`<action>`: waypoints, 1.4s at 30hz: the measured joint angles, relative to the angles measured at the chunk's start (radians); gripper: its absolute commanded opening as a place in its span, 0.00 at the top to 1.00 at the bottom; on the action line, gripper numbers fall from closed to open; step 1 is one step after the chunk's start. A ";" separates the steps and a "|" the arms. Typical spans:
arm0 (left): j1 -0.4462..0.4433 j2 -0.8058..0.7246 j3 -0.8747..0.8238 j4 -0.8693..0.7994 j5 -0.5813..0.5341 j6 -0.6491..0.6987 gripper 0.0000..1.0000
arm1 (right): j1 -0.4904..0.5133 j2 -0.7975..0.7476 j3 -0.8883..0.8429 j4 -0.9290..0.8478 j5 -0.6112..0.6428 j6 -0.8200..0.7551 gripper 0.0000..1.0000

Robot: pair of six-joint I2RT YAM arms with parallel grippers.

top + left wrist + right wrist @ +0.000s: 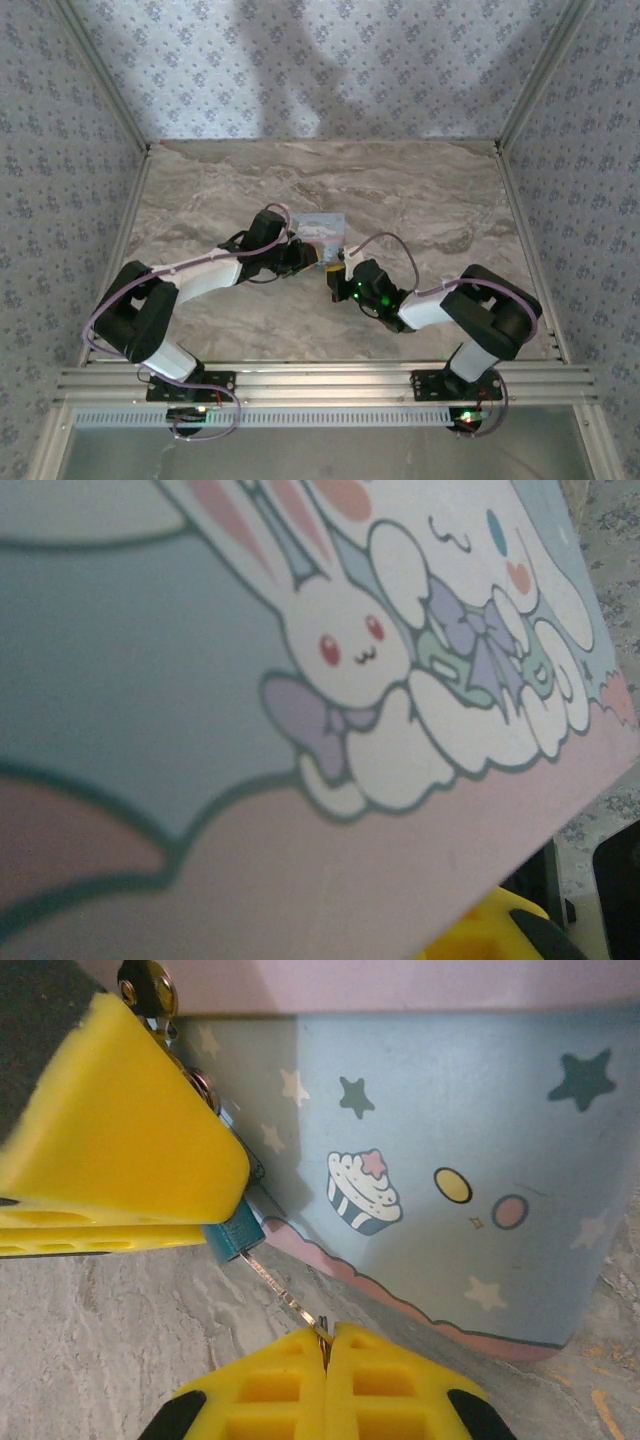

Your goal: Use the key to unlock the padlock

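Note:
The teal padlock (232, 1238) sits low against the tin's front side, just above the marble table. My left gripper (225, 1215) comes in from the upper left, its yellow fingers (120, 1130) shut on the padlock, whose lower end sticks out. The thin metal key (285, 1295) runs diagonally from the padlock's bottom down to my right gripper (328, 1345), which is shut on the key's head. The key's tip meets the padlock's underside. In the top view the left gripper (308, 260) and right gripper (338, 278) meet mid-table, in front of the tin.
The pale blue cartoon tin (450, 1160) stands right behind both grippers; its printed lid (300, 680) is very close in the left wrist view. A metal ring (148, 985) hangs at the tin's edge above the left fingers. Patterned walls (60, 150) enclose the marble table (430, 220).

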State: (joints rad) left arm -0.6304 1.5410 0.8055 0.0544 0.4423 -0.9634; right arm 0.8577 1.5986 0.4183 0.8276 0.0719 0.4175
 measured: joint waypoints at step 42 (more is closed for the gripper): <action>0.002 0.000 0.000 0.000 -0.005 -0.008 0.87 | 0.027 0.039 0.048 -0.026 0.100 -0.129 1.00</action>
State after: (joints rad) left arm -0.6285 1.5410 0.8055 0.0544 0.4374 -0.9714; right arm 0.8848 1.6375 0.4667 0.8013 0.1722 0.2890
